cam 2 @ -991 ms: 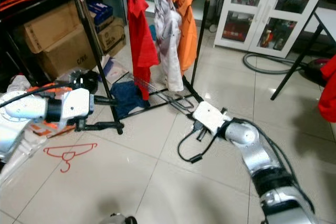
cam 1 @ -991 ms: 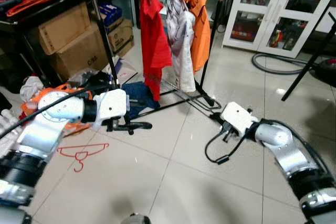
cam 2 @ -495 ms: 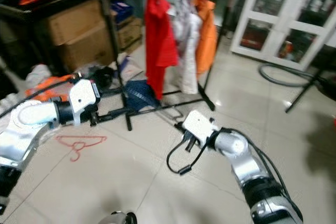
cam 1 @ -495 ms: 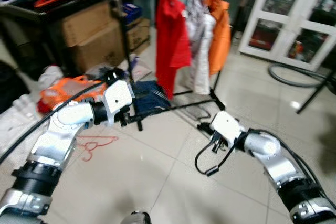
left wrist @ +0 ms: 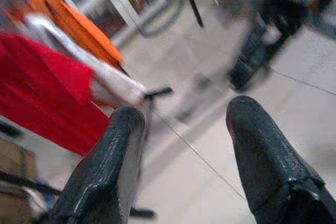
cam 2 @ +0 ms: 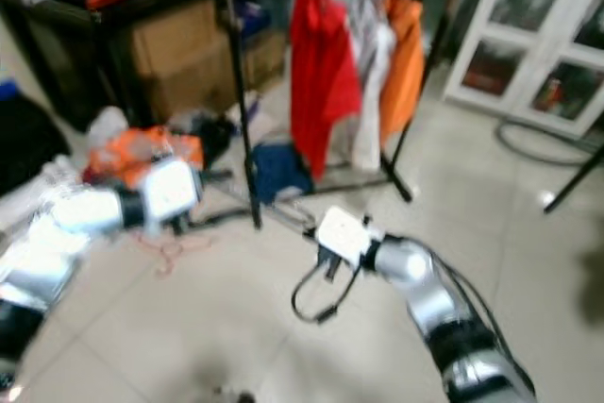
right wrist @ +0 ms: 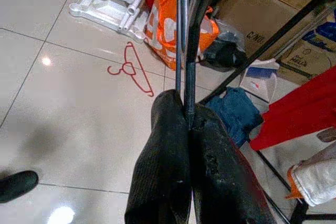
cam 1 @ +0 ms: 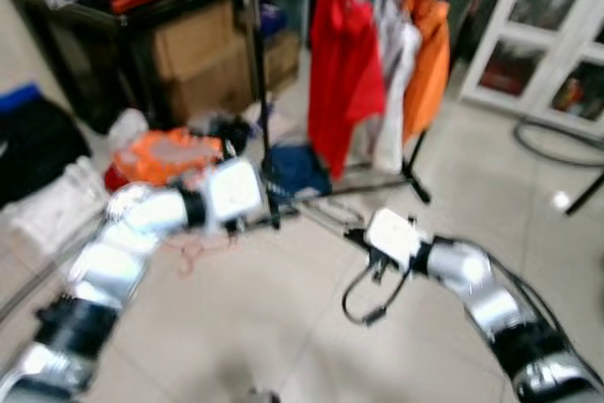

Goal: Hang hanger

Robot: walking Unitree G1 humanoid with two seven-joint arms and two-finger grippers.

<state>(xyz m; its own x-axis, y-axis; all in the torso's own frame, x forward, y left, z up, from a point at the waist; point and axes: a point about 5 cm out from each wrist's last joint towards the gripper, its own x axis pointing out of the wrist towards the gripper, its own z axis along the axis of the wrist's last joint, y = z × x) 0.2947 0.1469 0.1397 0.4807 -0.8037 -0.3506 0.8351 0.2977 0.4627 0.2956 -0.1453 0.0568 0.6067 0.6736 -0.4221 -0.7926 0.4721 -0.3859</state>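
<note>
floor (cam 1: 283,327): pale tiles, head views blurred.
clothes rack (cam 2: 247,139): black frame, rail on top, stands ahead of the robot.
hanging clothes: red garment (cam 1: 344,73), white one and orange one side by side on the rail.
boxes (cam 1: 203,40): cardboard, behind the rack on the robot's left.
orange bag (cam 1: 170,153): on floor by the rack foot, near a white pile.
left claw (left wrist: 184,156): fingers wide apart, nothing between them, arm raised toward the rack base.
right claw (right wrist: 186,145): fingers pressed together, a thin dark metal hanger runs up from the tips; it is gripped.
hanger (right wrist: 131,72): red wire, flat on floor just beside the orange bag, well apart from the right claw.
step: judged approach stage, dark hanger already held in the right claw.
next move: likely bring the left claw to the dark hanger in the right claw, pinch the wire, lift it to the rail.
</note>
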